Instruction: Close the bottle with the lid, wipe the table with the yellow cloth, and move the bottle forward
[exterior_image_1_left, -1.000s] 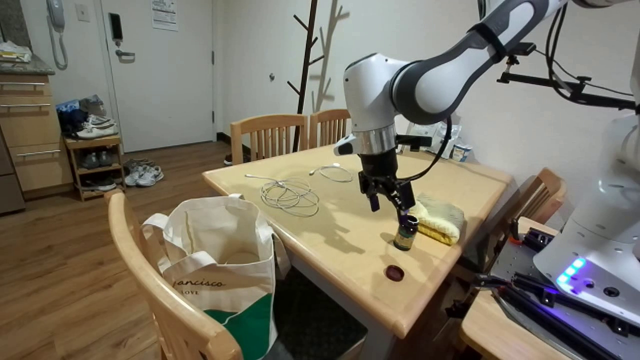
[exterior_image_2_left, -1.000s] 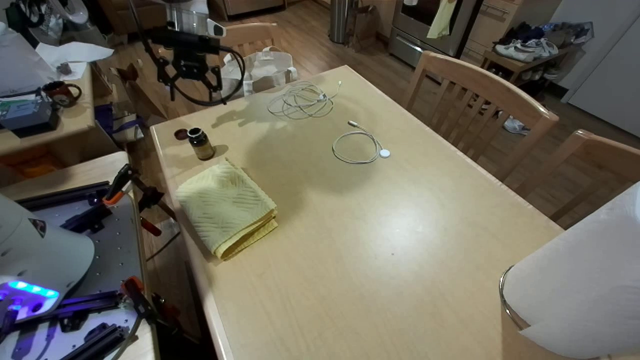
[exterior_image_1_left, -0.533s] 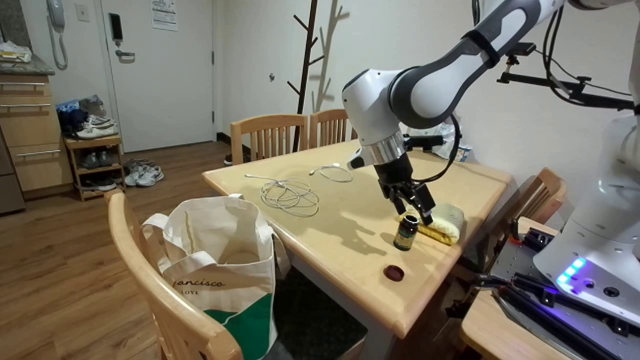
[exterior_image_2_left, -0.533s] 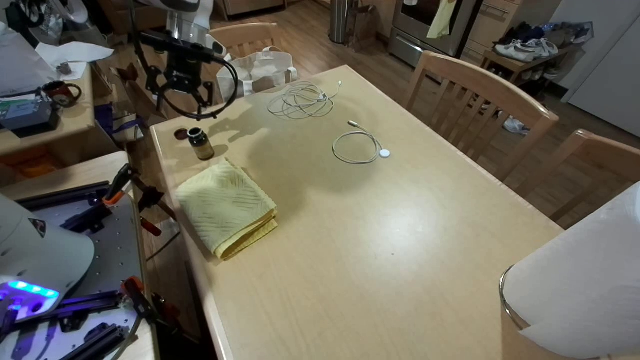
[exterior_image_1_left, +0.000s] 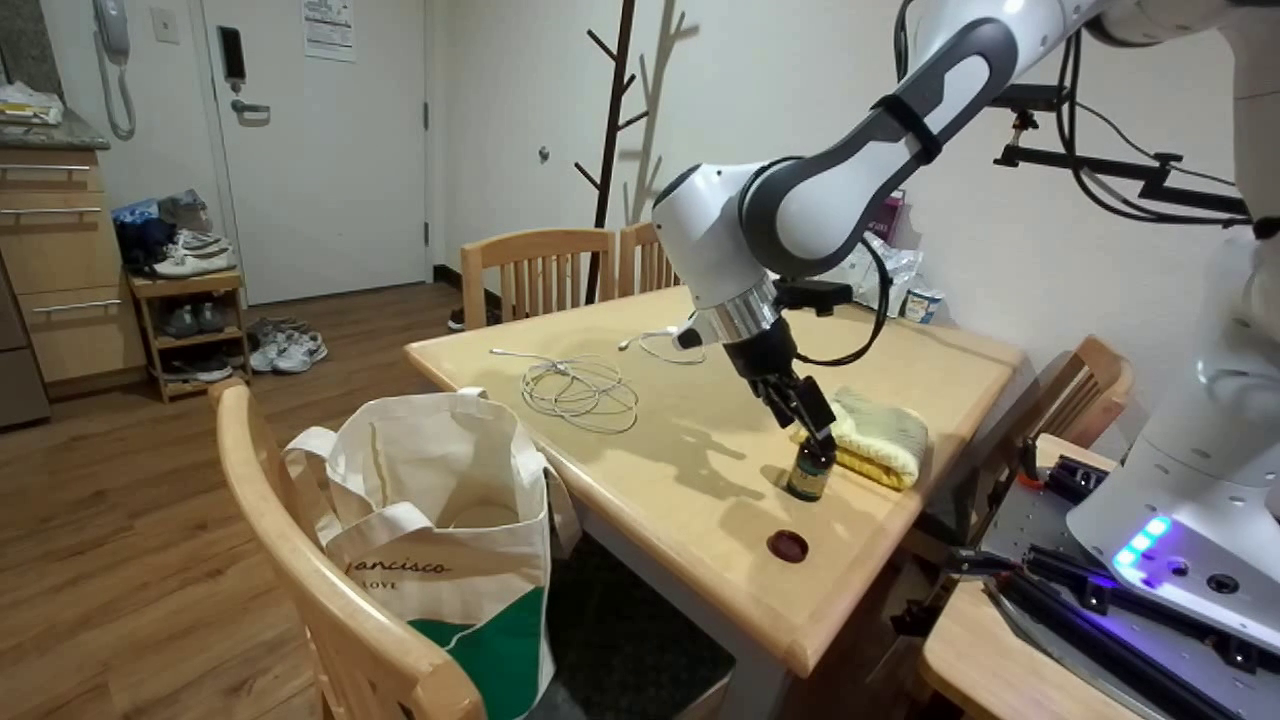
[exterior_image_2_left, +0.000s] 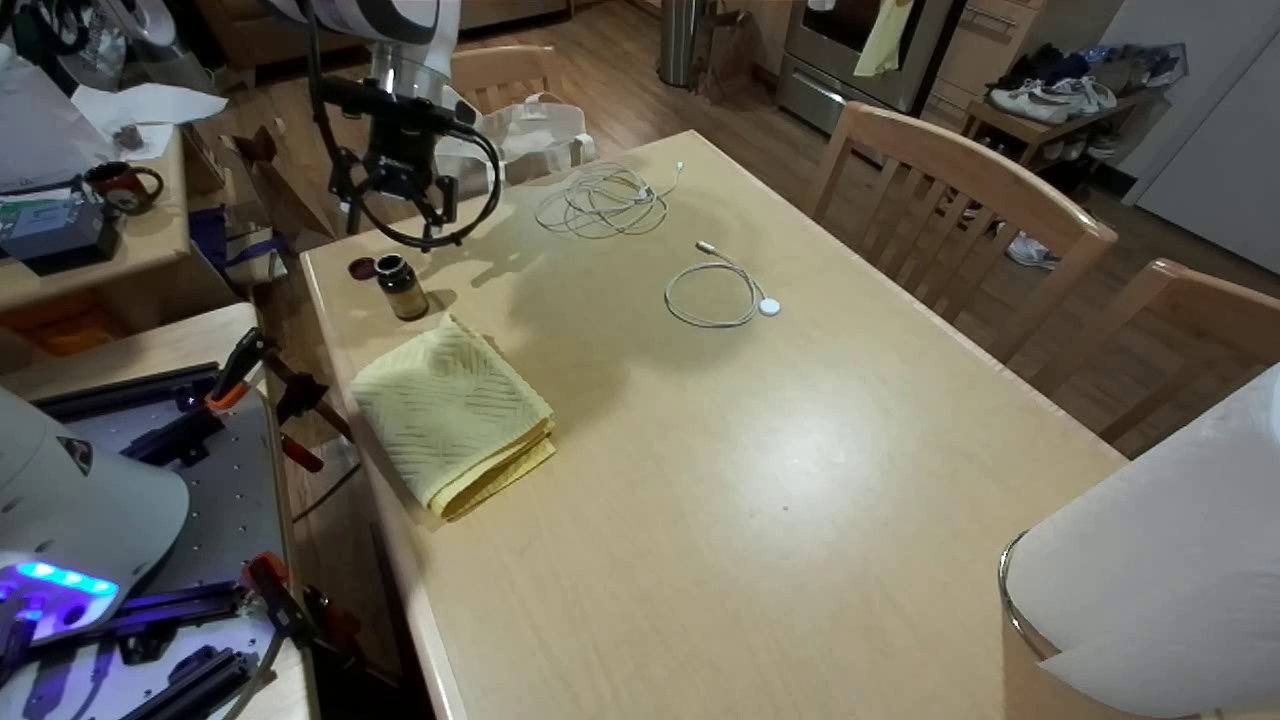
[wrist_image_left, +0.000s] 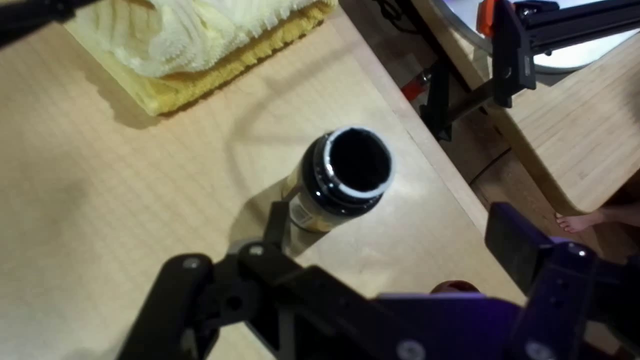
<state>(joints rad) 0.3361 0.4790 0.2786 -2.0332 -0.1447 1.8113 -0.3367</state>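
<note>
firstly, uncapped bottle, upright near edge of table; then lid, nearer corner; yellow cloth, along same edge. gripper, spread.

A tote bag stands near a coiled cable, while shoes lie by a white door.

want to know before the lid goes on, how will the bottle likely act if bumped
The bottle stands upright and taller than wide, so a bump near the top could tip it. It looks glossy, perhaps slippery to grip. With the lid off, anything inside might spill if it topples.
</note>
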